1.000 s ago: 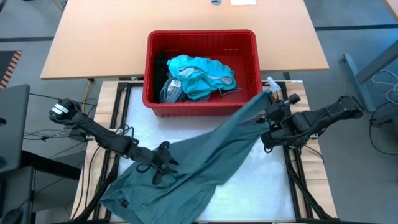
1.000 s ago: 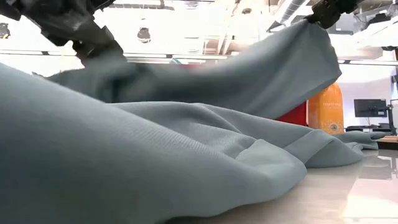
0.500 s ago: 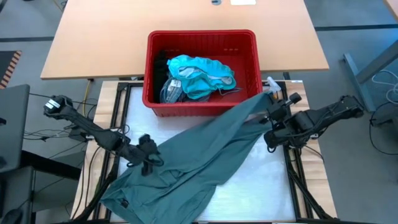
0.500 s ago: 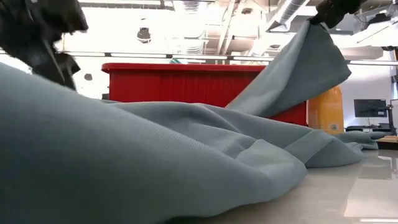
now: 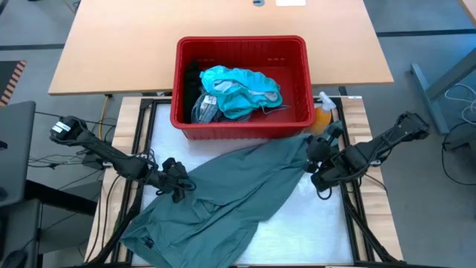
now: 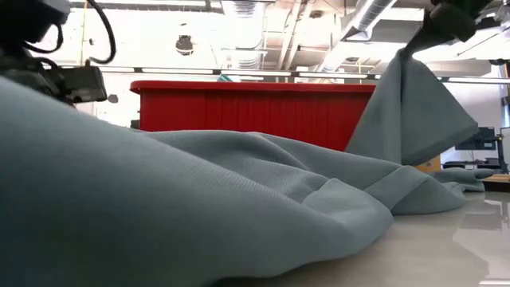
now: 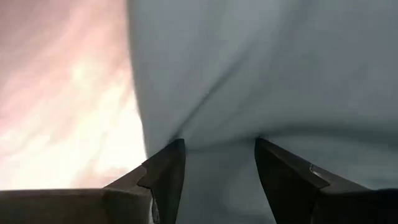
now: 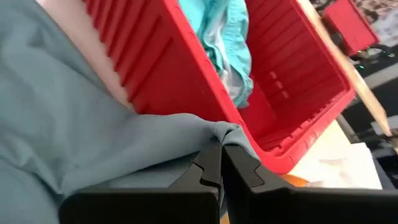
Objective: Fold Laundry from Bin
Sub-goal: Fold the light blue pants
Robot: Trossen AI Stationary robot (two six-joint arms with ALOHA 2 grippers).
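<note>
Garment (image 5: 230, 197) corner pinched by right end effector (image 5: 311, 158).

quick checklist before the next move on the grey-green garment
1. Right gripper shut on a corner of the grey-green garment: ok.
2. Left gripper open, cloth lying between its fingers but not pinched: not ok for spreading.
3. Garment fully out of the red bin: ok, it lies on the table in front of the bin.
4. Garment flat: not ok, it is bunched and creased, its held corner lifted.
5. Teal laundry inside the bin, away from both arms: ok.
6. Orange spray bottle beside the right arm: cannot tell whether there is room.
</note>
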